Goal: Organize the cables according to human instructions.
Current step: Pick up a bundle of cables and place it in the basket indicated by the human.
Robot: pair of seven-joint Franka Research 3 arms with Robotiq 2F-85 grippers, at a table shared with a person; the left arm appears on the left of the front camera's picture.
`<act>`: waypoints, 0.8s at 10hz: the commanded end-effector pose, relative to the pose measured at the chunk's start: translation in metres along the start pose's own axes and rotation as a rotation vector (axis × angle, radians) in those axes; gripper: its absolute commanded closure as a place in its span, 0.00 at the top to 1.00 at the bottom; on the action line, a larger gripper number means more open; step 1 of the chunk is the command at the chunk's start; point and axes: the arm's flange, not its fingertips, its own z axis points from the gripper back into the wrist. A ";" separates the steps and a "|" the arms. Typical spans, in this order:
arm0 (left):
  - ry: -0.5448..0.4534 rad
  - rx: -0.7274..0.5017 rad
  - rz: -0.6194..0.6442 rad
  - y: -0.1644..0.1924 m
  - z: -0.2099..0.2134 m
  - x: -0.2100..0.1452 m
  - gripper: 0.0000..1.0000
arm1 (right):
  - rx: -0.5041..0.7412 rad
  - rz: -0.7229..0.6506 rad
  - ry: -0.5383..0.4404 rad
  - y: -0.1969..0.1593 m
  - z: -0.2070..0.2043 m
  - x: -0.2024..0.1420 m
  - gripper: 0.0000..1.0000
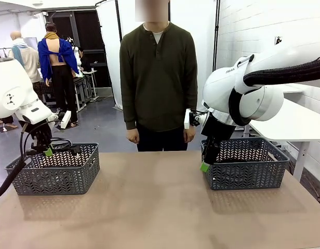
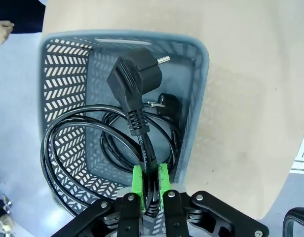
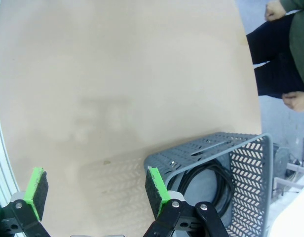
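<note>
Over the left grey basket (image 1: 56,179) my left gripper (image 1: 47,151) is shut on a black cable (image 2: 143,148), the cord pinched between its green pads (image 2: 137,180). The cord's chunky plug (image 2: 134,74) hangs above the basket's inside and its loop (image 2: 47,148) droops to one side. Another coiled cable (image 2: 110,143) with its plug (image 2: 167,104) lies on the basket floor. My right gripper (image 1: 205,167) stands open with nothing between its fingers (image 3: 157,185), just outside the near left corner of the right basket (image 3: 201,150). A black cable (image 3: 213,180) lies in that basket.
A person in a dark green top (image 1: 159,72) stands at the far side of the table with both hands hanging down. The tan tabletop (image 1: 149,202) stretches bare between the two baskets. A white table (image 1: 297,122) stands at the right.
</note>
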 end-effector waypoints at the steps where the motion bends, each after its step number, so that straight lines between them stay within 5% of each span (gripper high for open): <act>1: -0.004 0.023 -0.024 -0.005 -0.003 -0.010 0.00 | -0.006 0.001 0.008 -0.001 0.000 0.000 1.00; 8: 0.034 0.037 -0.017 0.004 -0.030 -0.002 0.00 | -0.006 0.001 0.008 -0.001 0.000 0.000 1.00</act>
